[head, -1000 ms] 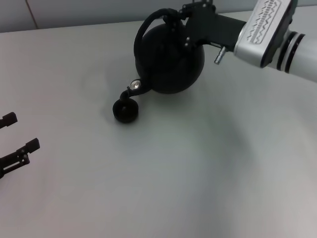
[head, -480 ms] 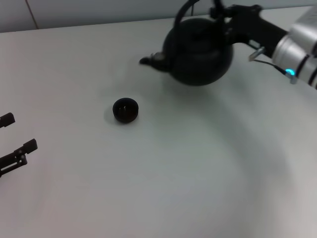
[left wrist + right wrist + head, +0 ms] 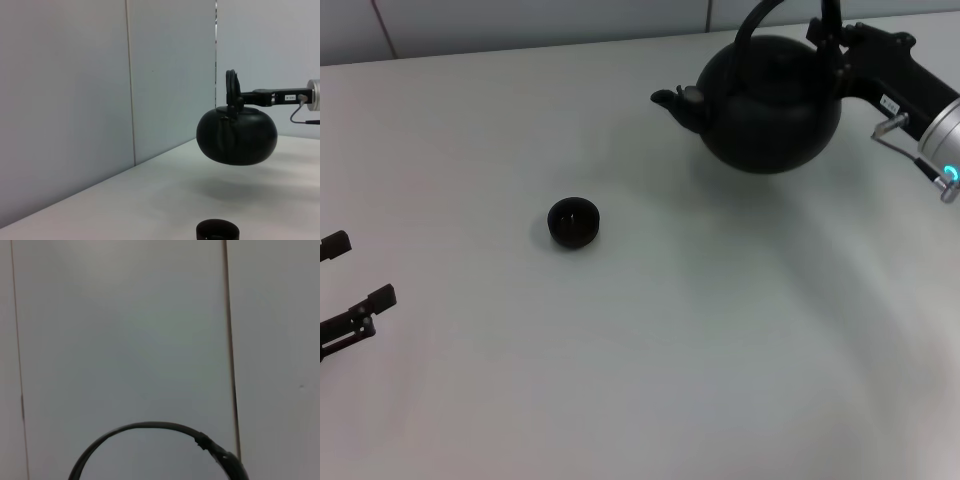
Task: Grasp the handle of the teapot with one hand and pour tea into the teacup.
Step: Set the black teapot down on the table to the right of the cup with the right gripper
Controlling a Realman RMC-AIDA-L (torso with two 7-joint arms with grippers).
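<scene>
The teapot [image 3: 770,105] is held aloft by its handle [image 3: 825,25], clenched in the right pincer [image 3: 832,35], at two o'clock from the teacup [image 3: 573,221]; the left pincer [image 3: 355,285] is parked, released.

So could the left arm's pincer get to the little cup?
Probably yes. The left pincer sits at the table's near left edge, and only bare tabletop lies between it and the teacup. The teapot hangs far off.

**Hidden and cut off**

In the head view the top of the handle [image 3: 752,28] is cut by the upper edge, and the left gripper [image 3: 348,290] by the left edge. The teacup [image 3: 217,230] is cropped in the left wrist view. Only the handle's arch is seen in the right wrist view.
</scene>
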